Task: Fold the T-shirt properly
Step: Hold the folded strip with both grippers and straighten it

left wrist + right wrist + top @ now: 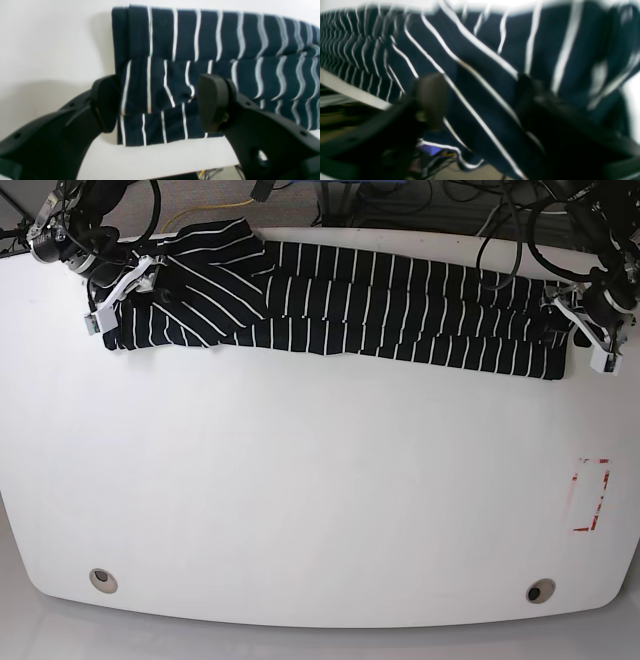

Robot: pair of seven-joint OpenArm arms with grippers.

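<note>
T-shirt [340, 310] lies as a long folded strip along the far edge of the tabletop [300, 480]. My left gripper [157, 105] has fingers spread, straddling its end w/o pinching. Right gripper [480, 105] view is blurred; fingers look apart over cloth, grip can't be confirmed. Recommend both ends pinch all layers evenly before lifting.
</note>
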